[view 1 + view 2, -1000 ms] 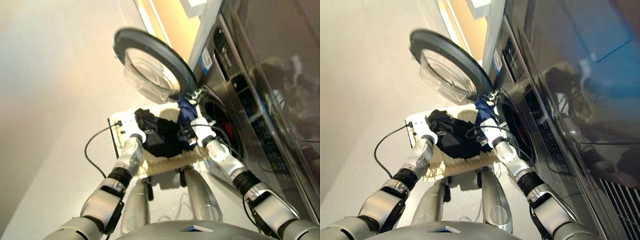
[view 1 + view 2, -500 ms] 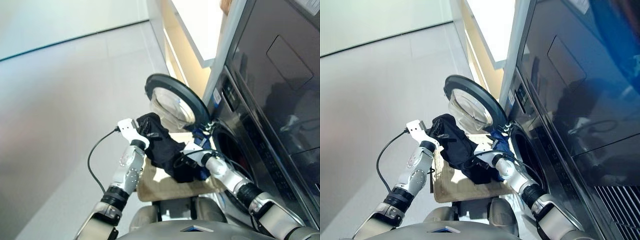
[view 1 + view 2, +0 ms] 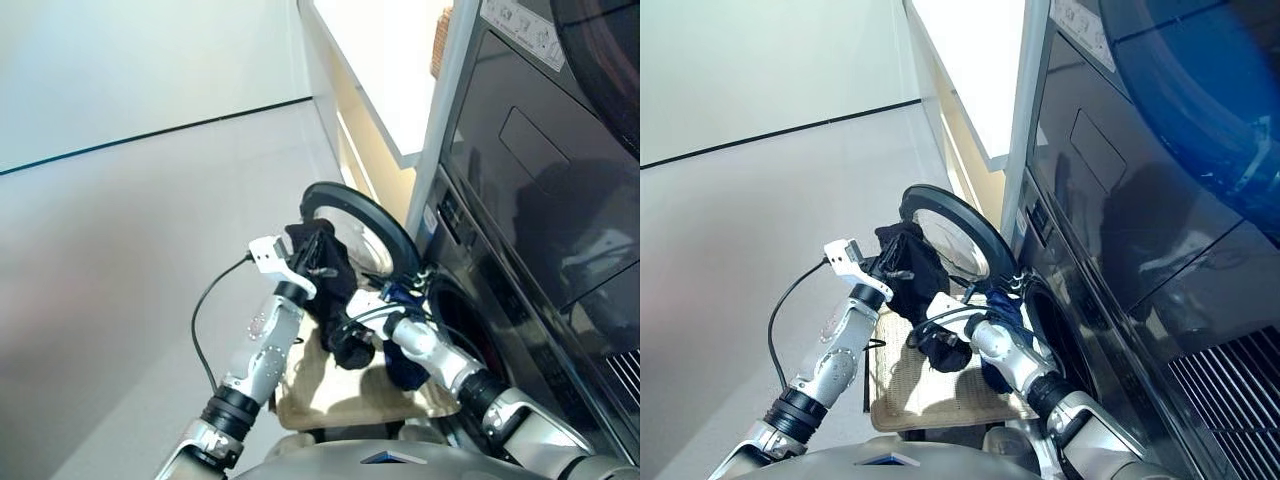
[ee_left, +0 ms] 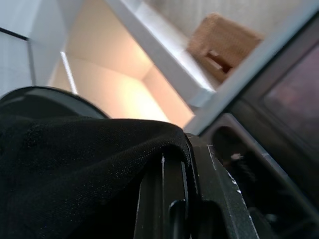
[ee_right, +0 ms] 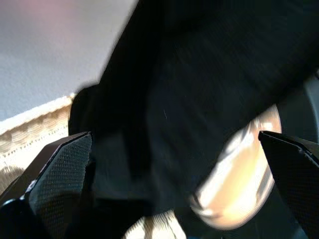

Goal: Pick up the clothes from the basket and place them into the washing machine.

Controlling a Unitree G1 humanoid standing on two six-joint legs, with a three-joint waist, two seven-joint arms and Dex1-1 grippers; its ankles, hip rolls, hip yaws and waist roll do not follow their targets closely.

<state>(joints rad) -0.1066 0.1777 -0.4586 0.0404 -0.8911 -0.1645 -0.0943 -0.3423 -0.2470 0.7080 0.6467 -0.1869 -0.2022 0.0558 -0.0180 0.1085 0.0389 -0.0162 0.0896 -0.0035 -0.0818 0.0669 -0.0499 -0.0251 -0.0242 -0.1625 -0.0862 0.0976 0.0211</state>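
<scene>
fingers of the left end effector (image 3: 318, 258) pinch one black garment (image 3: 912, 272), lifted above the basket (image 3: 902, 392) with its lower end hanging near the right end effector (image 3: 940, 345), whose fingers (image 5: 55, 174) are spread wide, holding nothing. one navy garment (image 3: 405, 365) lies at the basket's right edge, beside the washing machine (image 3: 1080, 300). its one round door (image 3: 365, 228) stands open on the far side of the cloth.
</scene>
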